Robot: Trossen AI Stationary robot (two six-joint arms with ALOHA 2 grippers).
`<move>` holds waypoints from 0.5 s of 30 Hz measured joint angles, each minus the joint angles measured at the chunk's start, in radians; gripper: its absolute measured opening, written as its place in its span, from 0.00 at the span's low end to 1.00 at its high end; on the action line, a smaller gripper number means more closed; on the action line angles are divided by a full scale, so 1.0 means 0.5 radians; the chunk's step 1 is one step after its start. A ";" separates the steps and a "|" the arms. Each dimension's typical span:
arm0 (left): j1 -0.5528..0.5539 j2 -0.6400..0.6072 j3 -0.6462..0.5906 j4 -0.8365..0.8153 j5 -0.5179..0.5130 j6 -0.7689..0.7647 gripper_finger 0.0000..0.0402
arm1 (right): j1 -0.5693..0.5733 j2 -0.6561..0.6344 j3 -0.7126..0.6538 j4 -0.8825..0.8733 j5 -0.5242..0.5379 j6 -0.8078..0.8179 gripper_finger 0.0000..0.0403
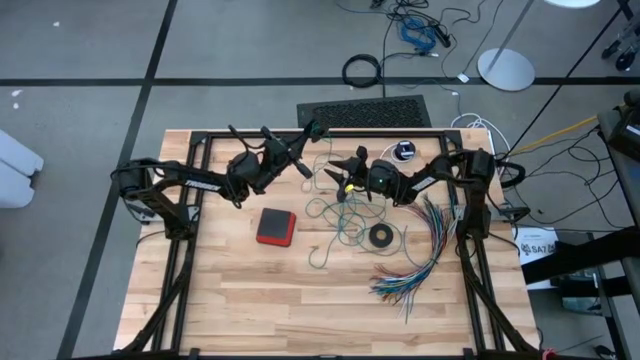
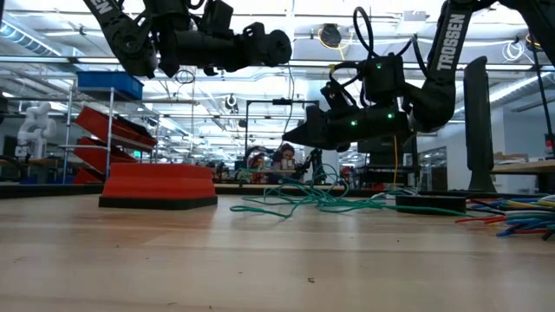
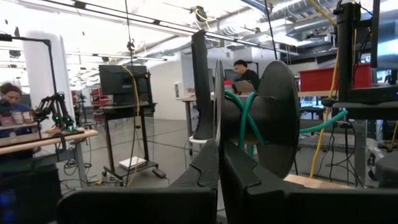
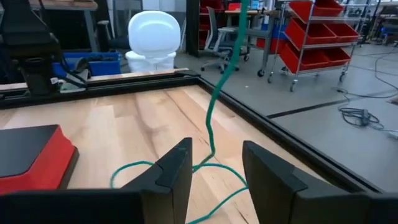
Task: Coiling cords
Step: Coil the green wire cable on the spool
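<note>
My left gripper hangs above the table's far middle, shut on a black spool. A few turns of the teal cord are wound on the spool's hub. The rest of the cord lies in loose loops on the wood. My right gripper is low over those loops and open. The cord rises between its fingers; I cannot tell whether it touches them. The white cord, with its round black-and-white piece, lies at the far right. My left gripper pinches the rim of the spool's near flange between its two fingers, edge-on. The fingers come nearly level from the table's left. The spool is lifted clear of the table with its axle about level, and the teal cord trails off it toward the right.
A red block lies left of the loops. A small black ring and a fanned bundle of multicoloured wires lie to their right. A black frame borders the table. The near left of the wood is bare.
</note>
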 joint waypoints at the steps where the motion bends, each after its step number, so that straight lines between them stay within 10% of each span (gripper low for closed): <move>1: -0.001 0.000 0.000 -0.002 0.000 0.000 0.00 | 0.001 0.000 0.000 0.001 0.000 -0.006 0.32; 15: -0.028 0.000 0.001 -0.002 0.008 -0.020 0.00 | 0.019 -0.001 0.077 -0.027 0.002 -0.071 0.29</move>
